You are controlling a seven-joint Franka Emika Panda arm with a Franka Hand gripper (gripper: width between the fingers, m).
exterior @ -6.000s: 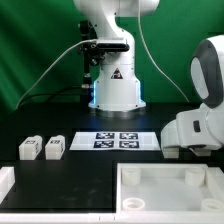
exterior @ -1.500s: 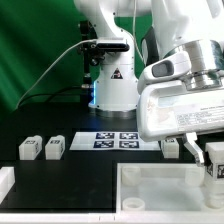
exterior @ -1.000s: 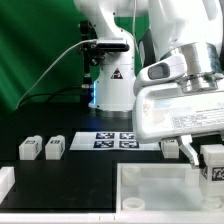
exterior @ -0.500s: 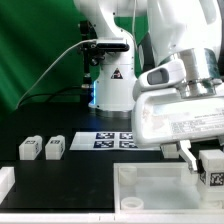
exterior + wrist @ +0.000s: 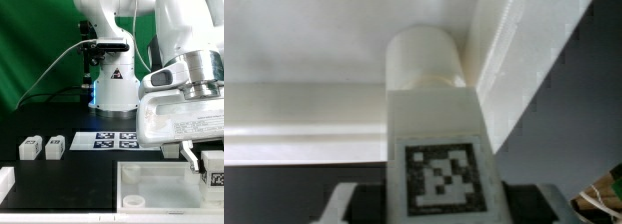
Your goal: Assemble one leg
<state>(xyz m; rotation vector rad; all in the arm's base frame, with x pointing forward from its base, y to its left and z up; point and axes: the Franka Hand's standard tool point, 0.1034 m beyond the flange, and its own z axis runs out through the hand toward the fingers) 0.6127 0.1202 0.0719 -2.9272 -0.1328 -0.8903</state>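
My gripper is shut on a leg, a chunky white block whose black-and-white tag faces the camera. It holds the leg at the near right corner of the large white tray-like piece. In the wrist view the leg stands between the two fingers, tag side up, with its rounded end inside the tray's raised edge. Two more legs lie side by side on the black table at the exterior view's left.
The marker board lies in the middle of the table before the robot base. Another white part shows at the lower left corner. My arm's bulky white body fills the exterior view's right.
My arm has come in over the tray's near right corner with the leg in its grip. In the last second it has shifted a little right and lower.
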